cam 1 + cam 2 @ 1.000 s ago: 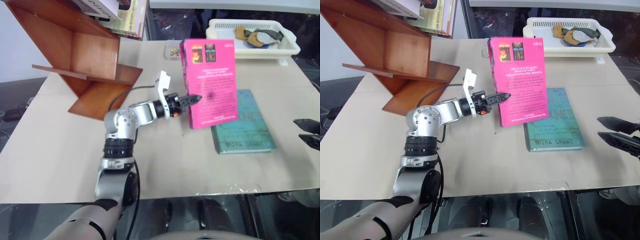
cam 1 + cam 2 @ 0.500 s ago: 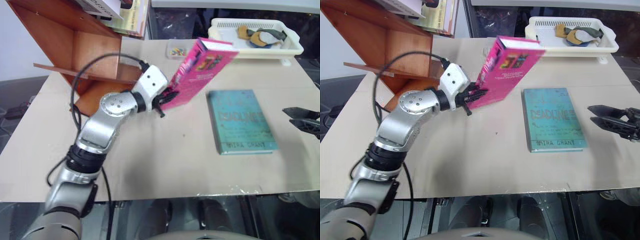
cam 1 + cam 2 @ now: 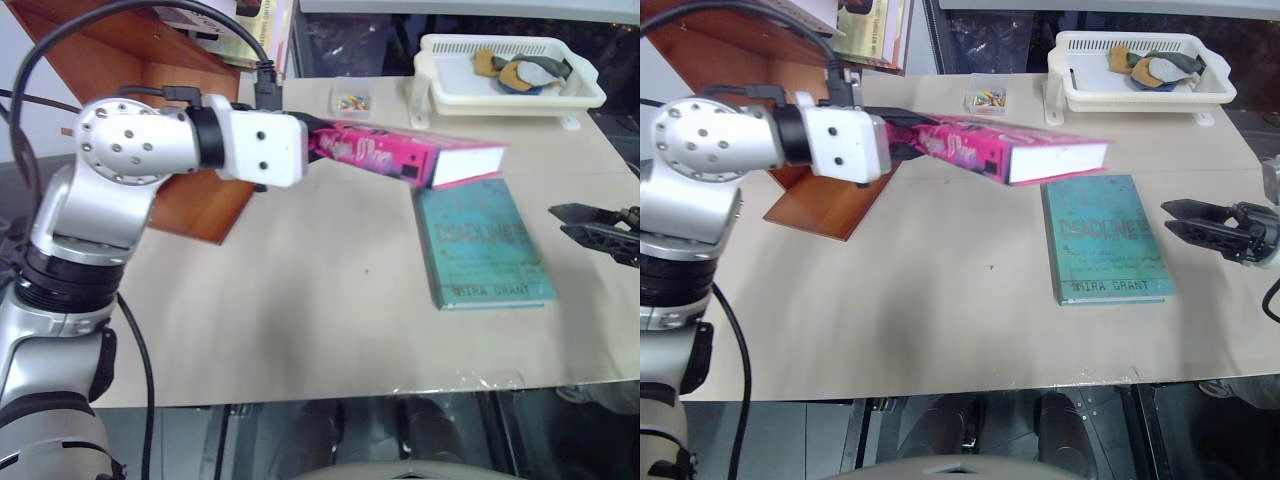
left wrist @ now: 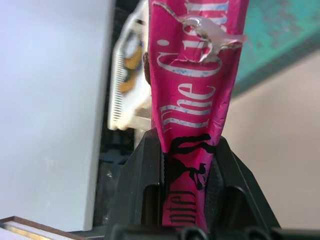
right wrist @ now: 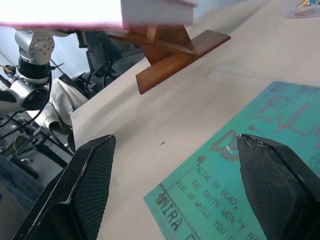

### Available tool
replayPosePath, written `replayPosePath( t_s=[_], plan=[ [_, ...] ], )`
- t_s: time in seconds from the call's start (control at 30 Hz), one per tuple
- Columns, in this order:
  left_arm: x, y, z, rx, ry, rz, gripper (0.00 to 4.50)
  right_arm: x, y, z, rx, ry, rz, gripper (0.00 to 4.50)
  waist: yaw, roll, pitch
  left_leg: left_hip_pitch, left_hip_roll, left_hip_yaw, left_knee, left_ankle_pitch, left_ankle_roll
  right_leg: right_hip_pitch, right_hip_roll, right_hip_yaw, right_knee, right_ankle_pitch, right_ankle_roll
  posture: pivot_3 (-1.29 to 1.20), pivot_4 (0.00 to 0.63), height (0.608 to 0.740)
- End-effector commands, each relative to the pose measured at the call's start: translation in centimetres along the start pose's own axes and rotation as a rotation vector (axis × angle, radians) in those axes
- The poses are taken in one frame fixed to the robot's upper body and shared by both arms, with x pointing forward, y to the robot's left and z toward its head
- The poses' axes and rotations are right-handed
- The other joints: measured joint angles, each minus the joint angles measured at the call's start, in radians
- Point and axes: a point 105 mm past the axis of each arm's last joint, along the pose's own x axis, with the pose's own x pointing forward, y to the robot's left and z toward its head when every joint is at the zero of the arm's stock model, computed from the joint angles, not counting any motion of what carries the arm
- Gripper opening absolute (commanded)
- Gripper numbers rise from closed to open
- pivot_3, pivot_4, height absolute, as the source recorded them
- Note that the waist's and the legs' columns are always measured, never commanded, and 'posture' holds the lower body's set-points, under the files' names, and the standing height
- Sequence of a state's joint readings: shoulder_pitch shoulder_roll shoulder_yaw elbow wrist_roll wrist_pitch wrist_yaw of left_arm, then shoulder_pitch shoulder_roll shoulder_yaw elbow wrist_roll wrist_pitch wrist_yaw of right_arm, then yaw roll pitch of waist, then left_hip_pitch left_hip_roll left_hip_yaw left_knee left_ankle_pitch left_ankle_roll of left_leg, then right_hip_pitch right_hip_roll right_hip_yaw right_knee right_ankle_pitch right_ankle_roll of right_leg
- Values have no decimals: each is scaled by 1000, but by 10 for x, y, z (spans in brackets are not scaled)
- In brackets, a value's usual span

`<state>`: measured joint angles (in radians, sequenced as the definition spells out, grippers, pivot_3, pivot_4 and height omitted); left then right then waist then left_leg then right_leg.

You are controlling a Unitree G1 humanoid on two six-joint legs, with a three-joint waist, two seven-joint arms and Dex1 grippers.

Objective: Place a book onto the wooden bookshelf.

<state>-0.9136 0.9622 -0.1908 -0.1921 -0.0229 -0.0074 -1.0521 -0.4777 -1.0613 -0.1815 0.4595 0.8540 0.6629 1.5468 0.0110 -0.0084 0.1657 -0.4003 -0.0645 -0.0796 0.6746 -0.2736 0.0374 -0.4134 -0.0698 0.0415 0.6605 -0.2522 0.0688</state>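
Beige surface (image 3: 300, 300) carries one teal book (image 3: 482, 245) lying flat, one white basket tray (image 3: 500, 95) at the far edge and one small clear box (image 3: 350, 101) beside it. One wooden bookshelf (image 3: 130, 70) stands at the far left corner, with other books leaning on its top. One pink book (image 3: 1000, 150) is held level in the air between shelf and teal book, spine facing out, clamped at its end by the left gripper (image 4: 186, 200). Right gripper (image 3: 1200, 220) hovers beside the teal book, jaws spread wide and empty.
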Motion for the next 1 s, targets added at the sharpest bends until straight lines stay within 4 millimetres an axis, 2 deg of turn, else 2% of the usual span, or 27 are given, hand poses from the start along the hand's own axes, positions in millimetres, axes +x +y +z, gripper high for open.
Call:
replayPosePath(
  t_s=[0.03, 0.4, 0.83, 1.0],
  plan=[
    [-40, 14, -10, 60, 78, -54, 533, -1, 7, 12, -51, -3, 61, 3934, -7, 0, 1, 0, 0, 0, 0, 0, 0, 0, 0, 0, 0, 0, 0, 0, 150, 740],
    [-92, 28, -51, 99, 349, -129, 533, 6, 10, 34, -71, -100, 124, 3934, -27, 2, 2, 0, 1, 0, 0, 0, 1, 0, 6, 0, 1, 0, 0, 0, 150, 740],
    [-113, 27, -72, 65, 472, -149, 533, 34, 42, 61, -203, -125, 326, 3934, -31, 3, 3, 0, 1, 1, 1, 0, 1, -1, 6, 0, 2, 0, 0, 0, 150, 740],
    [-121, 27, -77, 51, 499, -133, 533, 34, 42, 58, -214, -105, 316, 3934, -35, 3, 3, 0, 3, 1, 1, -2, 4, -1, 7, 0, 3, 0, 0, 0, 150, 740]
  ],
)
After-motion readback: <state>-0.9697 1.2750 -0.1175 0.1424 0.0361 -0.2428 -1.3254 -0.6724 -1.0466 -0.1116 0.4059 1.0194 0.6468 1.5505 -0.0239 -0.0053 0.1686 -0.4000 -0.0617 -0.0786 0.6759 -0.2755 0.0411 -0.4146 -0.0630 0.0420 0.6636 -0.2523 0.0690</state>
